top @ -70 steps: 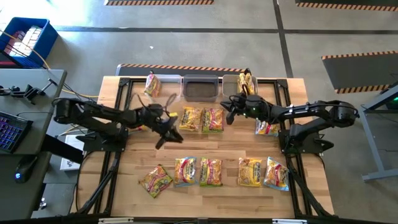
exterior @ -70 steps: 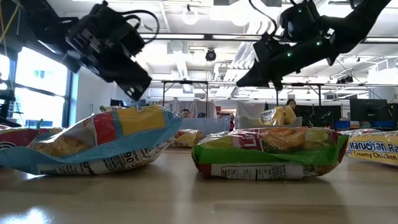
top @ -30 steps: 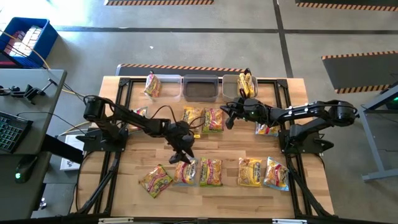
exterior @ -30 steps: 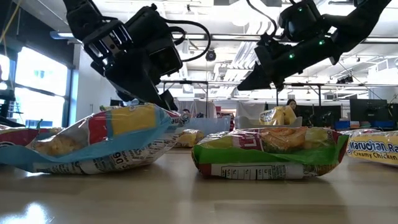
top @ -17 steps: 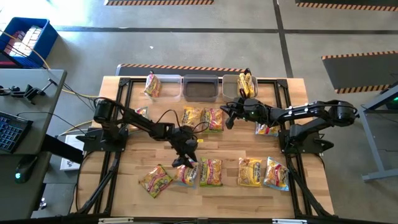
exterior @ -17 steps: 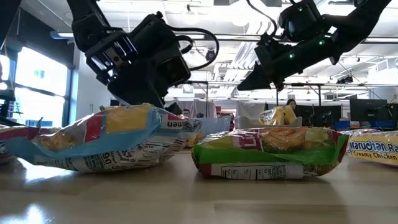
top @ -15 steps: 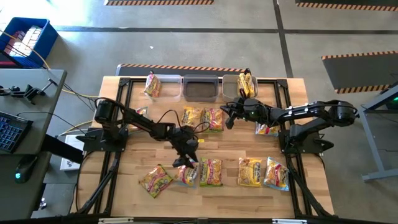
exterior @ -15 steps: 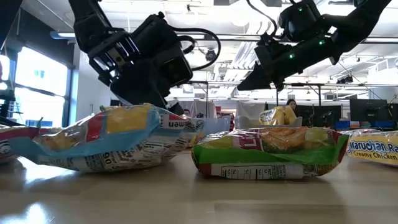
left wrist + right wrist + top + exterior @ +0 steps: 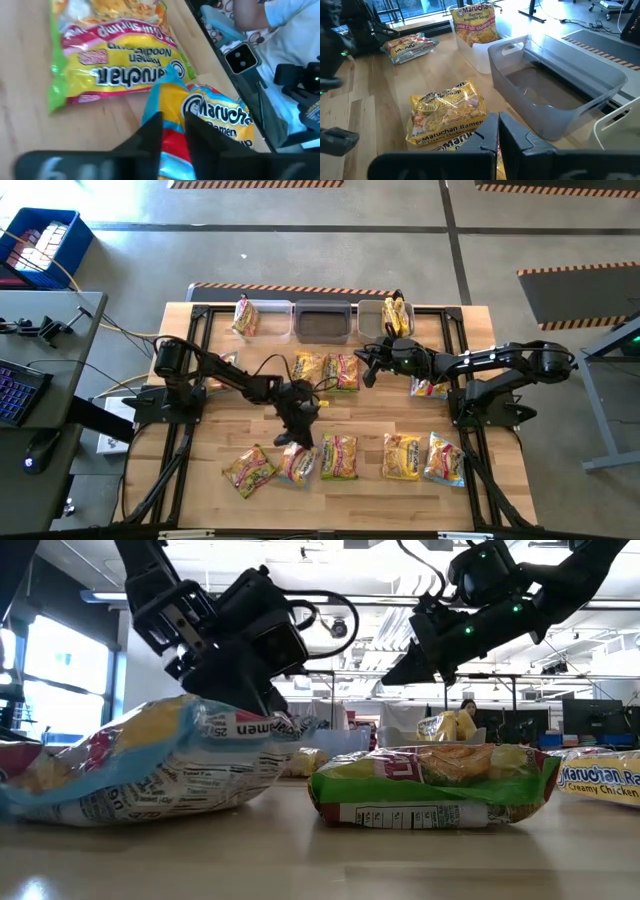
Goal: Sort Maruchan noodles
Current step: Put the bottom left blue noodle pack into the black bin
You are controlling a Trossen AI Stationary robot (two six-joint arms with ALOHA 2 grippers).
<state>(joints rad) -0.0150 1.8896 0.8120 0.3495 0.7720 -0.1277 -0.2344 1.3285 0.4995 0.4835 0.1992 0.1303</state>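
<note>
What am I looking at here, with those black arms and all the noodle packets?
These are two robot arms at a wooden table, each ending in a two-finger gripper. One picture looks straight down from above, one looks level across the tabletop, and two come from small cameras on the arms' wrists. Ramen packets lie scattered on the table, and clear bins stand along the far edge. The left gripper has pinched the edge of a yellow packet with blue and red trim, which tilts up off the wood in the level view. Beside it lies a packet with green and red print. The right gripper hangs shut above the table near the bins, holding nothing.
</note>
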